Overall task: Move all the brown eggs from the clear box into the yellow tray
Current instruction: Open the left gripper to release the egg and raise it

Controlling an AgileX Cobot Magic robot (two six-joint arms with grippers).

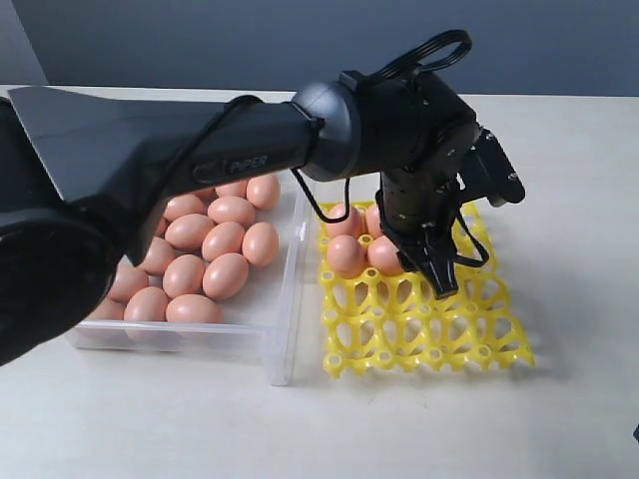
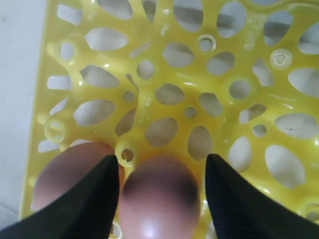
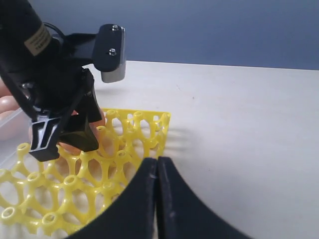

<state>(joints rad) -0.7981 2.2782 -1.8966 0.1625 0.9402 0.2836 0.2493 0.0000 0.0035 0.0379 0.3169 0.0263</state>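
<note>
Brown eggs (image 1: 200, 264): most lie in clear box (image 1: 283, 329), at 9 o'clock of yellow tray (image 1: 439, 339). Farther, few sit in tray's 11 o'clock corner. Left gripper (image 2: 162, 159) straddles seated egg (image 2: 159, 199), jaws closing; best lift straight up, no sideways nudge. Right gripper (image 3: 157, 167) clenched, empty.

Lab-style test bench: bare pale tabletop (image 1: 579, 150), plain grey-blue wall (image 1: 250, 40), robot arm (image 1: 250, 150).

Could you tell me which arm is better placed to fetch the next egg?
Left: its jaws are half open over the tray, beside the box; the right jaws are shut, farther off.
</note>
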